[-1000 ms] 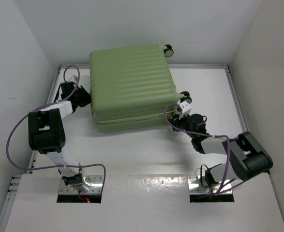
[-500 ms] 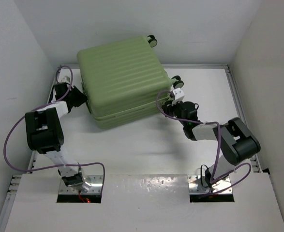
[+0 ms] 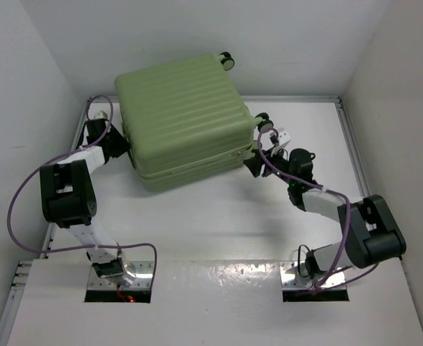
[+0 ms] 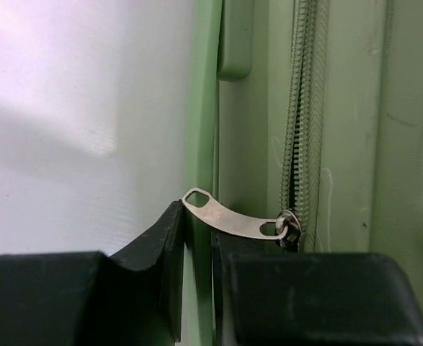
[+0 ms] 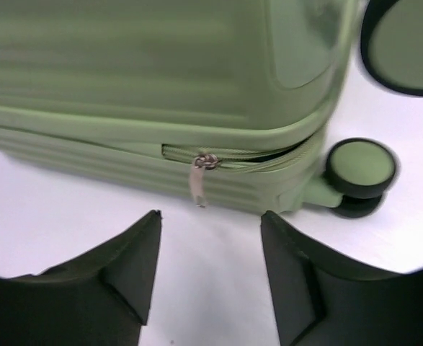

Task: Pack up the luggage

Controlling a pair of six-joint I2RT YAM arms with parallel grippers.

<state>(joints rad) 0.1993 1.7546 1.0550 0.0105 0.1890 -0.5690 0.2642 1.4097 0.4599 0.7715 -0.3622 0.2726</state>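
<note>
The luggage, a pale green ribbed suitcase, lies closed at the back of the table. My left gripper grips a green strip on its left side. In the left wrist view the jaws stand almost together with a thin gap, and a metal zipper pull lies across the fingertips, not between the pads. My right gripper is open and empty at the luggage's front right corner. In the right wrist view a second zipper pull hangs from the side seam just ahead of the fingers.
Black-rimmed wheels stick out from the luggage's right end; one wheel is close to my right finger. White walls close in the table on the left, back and right.
The luggage slid left and back and turned a little, with my left gripper moving along at its side. My right gripper has since drawn back to the right, off the luggage.
</note>
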